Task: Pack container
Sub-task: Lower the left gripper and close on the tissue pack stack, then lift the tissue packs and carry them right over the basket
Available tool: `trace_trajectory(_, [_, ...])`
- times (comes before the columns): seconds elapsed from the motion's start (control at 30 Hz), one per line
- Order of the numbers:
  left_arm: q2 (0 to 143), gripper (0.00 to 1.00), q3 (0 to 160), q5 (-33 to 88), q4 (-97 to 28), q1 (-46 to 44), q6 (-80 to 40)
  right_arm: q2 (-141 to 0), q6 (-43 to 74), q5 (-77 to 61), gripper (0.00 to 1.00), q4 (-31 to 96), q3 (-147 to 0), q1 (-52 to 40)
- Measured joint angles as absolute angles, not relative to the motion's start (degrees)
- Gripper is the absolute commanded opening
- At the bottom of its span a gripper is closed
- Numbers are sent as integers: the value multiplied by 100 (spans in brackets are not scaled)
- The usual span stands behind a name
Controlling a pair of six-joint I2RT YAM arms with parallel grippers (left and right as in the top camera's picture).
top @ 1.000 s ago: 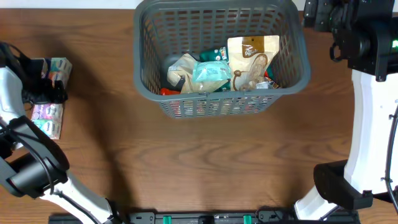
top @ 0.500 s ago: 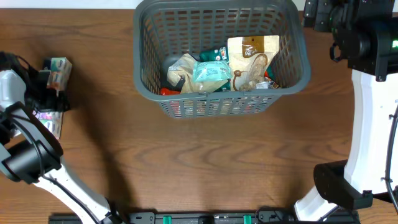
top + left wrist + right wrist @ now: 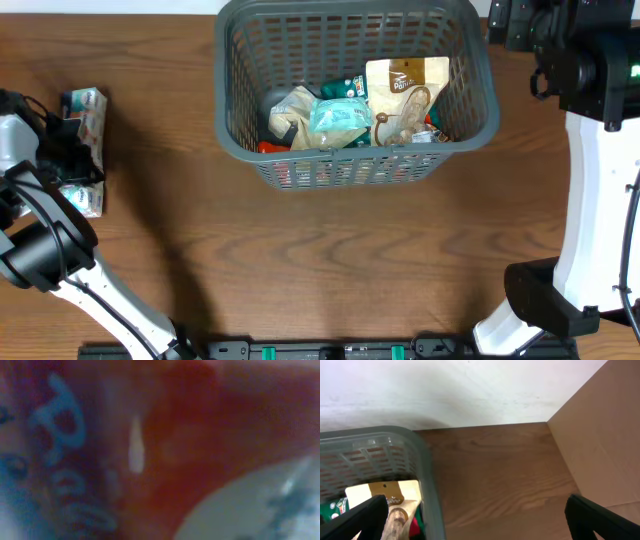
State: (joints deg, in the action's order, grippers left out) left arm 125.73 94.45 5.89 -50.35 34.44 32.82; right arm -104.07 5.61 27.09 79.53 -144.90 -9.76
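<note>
The container (image 3: pixel 355 165), a dark grey slotted basket, stands at the table's far middle. It holds several snack packs, among them a tan pouch (image 3: pixel 405 95) and a teal pack (image 3: pixel 338 120). At the far left edge my left gripper (image 3: pixel 68 135) is down and closed on the middle of one (image 3: pixel 88 112) long snack pack. That red pack with blue lettering (image 3: pixel 175 450) fills the left wrist view in a blur and hides the fingers. My right gripper (image 3: pixel 480 527) hovers open beside the container's right rim (image 3: pixel 427 475), nothing between its fingers.
The lower end of the long pack (image 3: pixel 85 198) shows just below my left gripper. The right arm's white column (image 3: pixel 595 200) stands along the right edge. A white wall (image 3: pixel 470 390) and a tan panel (image 3: pixel 605 435) border the table's far right corner.
My left gripper has sunk and closed on the middle of the long pack at the left, which has shifted slightly left. The right arm has not moved.
</note>
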Motion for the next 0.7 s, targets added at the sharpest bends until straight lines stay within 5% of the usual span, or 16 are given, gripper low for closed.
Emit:
trace_trajectory(0.43, [12440,5,9463,701,-5367,3428,3208,-10407,561,2707,99,7953,-14490,-976])
trace_trajectory(0.7, [11170,6,10007,1046,-5367,3336,3057,-10407,561,2707,99,7953,-14490,-976])
